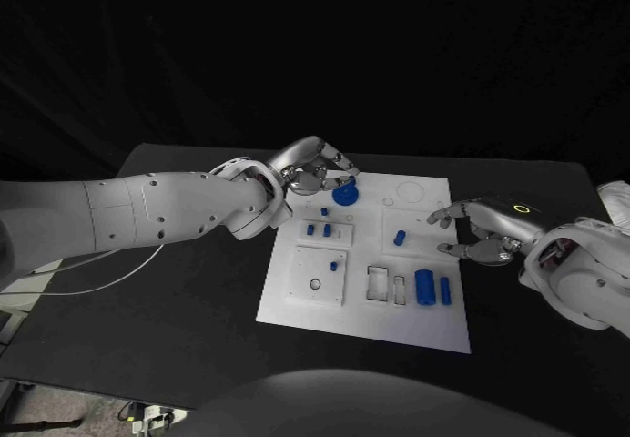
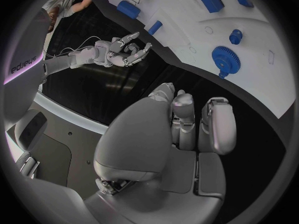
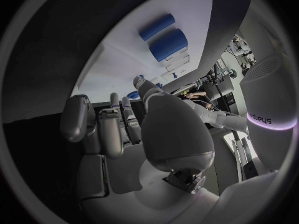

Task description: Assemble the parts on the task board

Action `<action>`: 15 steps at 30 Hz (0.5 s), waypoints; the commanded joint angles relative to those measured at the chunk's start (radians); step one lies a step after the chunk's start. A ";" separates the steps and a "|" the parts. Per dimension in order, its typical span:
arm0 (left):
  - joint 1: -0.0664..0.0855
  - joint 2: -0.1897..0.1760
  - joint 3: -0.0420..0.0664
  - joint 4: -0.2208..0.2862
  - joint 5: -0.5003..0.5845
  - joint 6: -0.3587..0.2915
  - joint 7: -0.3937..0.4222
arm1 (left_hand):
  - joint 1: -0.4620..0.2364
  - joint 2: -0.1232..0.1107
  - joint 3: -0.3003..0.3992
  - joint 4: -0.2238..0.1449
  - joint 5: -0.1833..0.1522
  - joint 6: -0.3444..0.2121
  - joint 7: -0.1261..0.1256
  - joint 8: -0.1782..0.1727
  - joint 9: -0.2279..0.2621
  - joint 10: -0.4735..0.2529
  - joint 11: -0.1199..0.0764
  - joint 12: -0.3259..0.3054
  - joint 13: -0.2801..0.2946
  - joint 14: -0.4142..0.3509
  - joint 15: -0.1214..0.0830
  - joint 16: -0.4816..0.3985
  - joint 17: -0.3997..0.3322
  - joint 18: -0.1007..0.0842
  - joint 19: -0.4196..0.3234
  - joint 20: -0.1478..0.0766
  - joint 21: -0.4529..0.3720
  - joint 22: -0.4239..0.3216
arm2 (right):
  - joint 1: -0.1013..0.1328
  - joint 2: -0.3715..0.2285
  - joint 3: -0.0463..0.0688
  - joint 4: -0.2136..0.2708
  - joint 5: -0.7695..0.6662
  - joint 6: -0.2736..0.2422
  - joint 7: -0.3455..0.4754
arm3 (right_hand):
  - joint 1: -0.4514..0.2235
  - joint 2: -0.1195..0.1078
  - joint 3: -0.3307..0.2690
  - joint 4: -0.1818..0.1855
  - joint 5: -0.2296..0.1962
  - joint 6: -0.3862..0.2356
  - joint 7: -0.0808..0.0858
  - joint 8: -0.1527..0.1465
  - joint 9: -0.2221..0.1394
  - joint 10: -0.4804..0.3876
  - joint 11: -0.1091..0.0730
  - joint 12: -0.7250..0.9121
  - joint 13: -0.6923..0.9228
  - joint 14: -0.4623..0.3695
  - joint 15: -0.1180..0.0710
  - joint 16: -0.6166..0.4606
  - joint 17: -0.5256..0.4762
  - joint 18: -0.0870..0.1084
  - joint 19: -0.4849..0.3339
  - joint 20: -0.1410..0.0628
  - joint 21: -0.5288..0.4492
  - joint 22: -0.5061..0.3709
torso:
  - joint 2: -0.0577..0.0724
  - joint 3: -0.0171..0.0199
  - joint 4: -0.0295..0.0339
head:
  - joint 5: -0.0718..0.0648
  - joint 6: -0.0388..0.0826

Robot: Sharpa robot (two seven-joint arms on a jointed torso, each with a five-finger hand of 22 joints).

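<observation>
Blue gear (image 1: pixel 345 194) lies on white board (image 1: pixel 296 300), far corner, just beside left hand (image 1: pixel 312 167), fingers curled, holding nothing, seemingly poised to seat it. Right hand (image 1: pixel 479 233) hovers spread, empty, beside board's right edge.

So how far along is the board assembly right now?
Early. Small pegs stand in the task board. The blue gear sits by the left hand, apparently not gripped. The large cylinder and rod lie loose; the right hand holds nothing.

White arms (image 1: pixel 157 209), silver hands (image 1: pixel 312 166)
</observation>
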 commanded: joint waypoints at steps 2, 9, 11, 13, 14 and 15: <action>-0.001 0.000 0.001 0.002 -0.001 0.011 0.009 | 0.009 -0.005 0.006 -0.001 -0.005 0.001 0.009 0.001 -0.002 0.007 -0.003 -0.005 -0.001 -0.005 0.003 -0.002 -0.001 0.008 0.010 0.006 -0.005 0.200 | -0.012 0.027 0.000 -0.019 0.016 0.039 -0.004 | 0.013 -0.002 0.005 -0.008 0.010 0.002 0.015 -0.004 -0.003 0.036 -0.003 0.007 -0.007 0.010 -0.005 0.007 0.050 0.003 0.010 -0.002 0.012 0.159 | -0.001 -0.0009 0.0017 | 0.000 0.000; -0.001 -0.002 0.001 0.005 -0.001 0.011 0.008 | 0.009 -0.006 0.009 -0.001 -0.005 0.001 0.009 0.001 -0.002 0.008 -0.002 -0.005 -0.001 -0.006 0.003 -0.002 -0.001 0.009 0.010 0.006 -0.005 0.200 | -0.032 0.081 0.000 -0.056 0.030 0.029 0.005 | 0.020 -0.006 0.027 -0.013 0.060 0.031 0.040 0.009 -0.002 0.086 -0.007 0.000 -0.032 0.019 -0.006 0.013 0.058 -0.001 0.023 -0.004 0.029 0.164 | 0.000 0.0000 0.0056 | -0.004 0.000; -0.001 -0.002 0.001 0.005 -0.001 0.011 0.007 | 0.009 -0.006 0.009 -0.001 -0.005 0.001 0.009 0.001 -0.002 0.008 -0.002 -0.005 -0.001 -0.006 0.003 -0.002 -0.001 0.009 0.010 0.006 -0.005 0.200 | -0.034 0.093 0.000 -0.062 0.032 0.030 0.005 | 0.021 -0.007 0.034 -0.014 0.072 0.034 0.043 0.010 -0.002 0.092 -0.007 -0.003 -0.037 0.019 -0.005 0.012 0.057 -0.001 0.023 -0.004 0.029 0.164 | 0.000 -0.0005 0.0047 | -0.003 0.000; -0.001 -0.002 0.001 0.005 -0.001 0.012 0.006 | 0.010 -0.007 0.013 -0.001 -0.005 0.001 0.009 0.001 -0.002 0.008 -0.002 -0.006 -0.001 -0.006 0.003 -0.002 -0.001 0.008 0.010 0.007 -0.005 0.200 | -0.035 0.106 0.000 -0.069 0.034 0.032 0.006 | 0.020 -0.009 0.040 -0.014 0.082 0.036 0.046 0.011 -0.003 0.101 -0.008 -0.004 -0.041 0.019 -0.005 0.013 0.058 -0.001 0.024 -0.004 0.029 0.164 | -0.001 -0.0013 0.0051 | -0.004 0.000; -0.001 -0.002 0.001 0.005 -0.001 0.012 0.006 | 0.010 -0.007 0.014 -0.001 -0.005 0.001 0.009 0.001 -0.002 0.008 -0.002 -0.006 -0.001 -0.006 0.003 -0.002 -0.002 0.008 0.010 0.007 -0.005 0.200 | -0.036 0.110 0.001 -0.071 0.035 0.034 0.005 | 0.020 -0.010 0.044 -0.013 0.088 0.037 0.049 0.011 -0.003 0.107 -0.009 -0.002 -0.042 0.019 -0.005 0.013 0.057 -0.001 0.024 -0.004 0.030 0.164 | -0.001 -0.0013 0.0043 | -0.004 0.000; -0.001 -0.002 0.001 0.004 -0.001 0.012 0.006 | 0.010 -0.007 0.014 -0.001 -0.005 0.001 0.009 0.001 -0.002 0.008 -0.002 -0.006 -0.001 -0.006 0.003 -0.002 -0.002 0.008 0.010 0.007 -0.005 0.200 | -0.036 0.115 0.001 -0.073 0.035 0.037 0.004 | 0.019 -0.011 0.047 -0.013 0.092 0.038 0.051 0.012 -0.003 0.113 -0.010 -0.001 -0.043 0.019 -0.005 0.013 0.057 -0.001 0.024 -0.004 0.029 0.164 | 0.000 -0.0011 0.0032 | -0.002 0.000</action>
